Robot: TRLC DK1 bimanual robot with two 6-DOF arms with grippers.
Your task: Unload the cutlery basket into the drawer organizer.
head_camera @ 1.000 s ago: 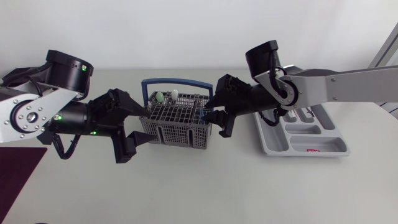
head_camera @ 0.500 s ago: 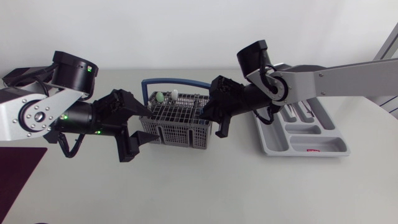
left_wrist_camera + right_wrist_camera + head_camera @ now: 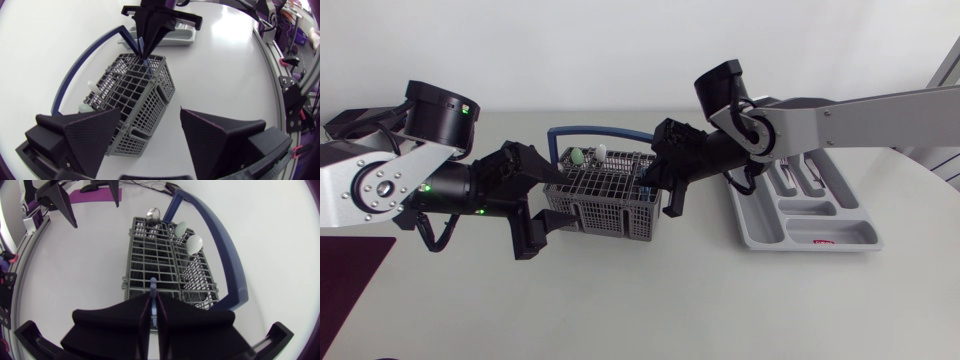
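The grey wire cutlery basket (image 3: 603,198) with a blue handle (image 3: 600,131) stands mid-table. My right gripper (image 3: 656,183) hangs over its right end, shut on a thin blue utensil handle (image 3: 153,286) that stands up from a compartment; the right wrist view shows both fingers (image 3: 170,311) pressed on it. My left gripper (image 3: 561,198) is open, its fingers on either side of the basket's left end (image 3: 131,131). The left wrist view shows the right gripper (image 3: 148,44) on the far end of the basket. The grey drawer organizer (image 3: 840,238) lies to the right.
Other pieces stand in the basket: a metal spoon (image 3: 153,214), a pale green one (image 3: 181,228) and a white one (image 3: 193,242). A purple mat (image 3: 350,275) lies at the table's front left corner.
My right gripper has shifted a little left over the basket and closed on the blue handle. The left arm has hardly moved.
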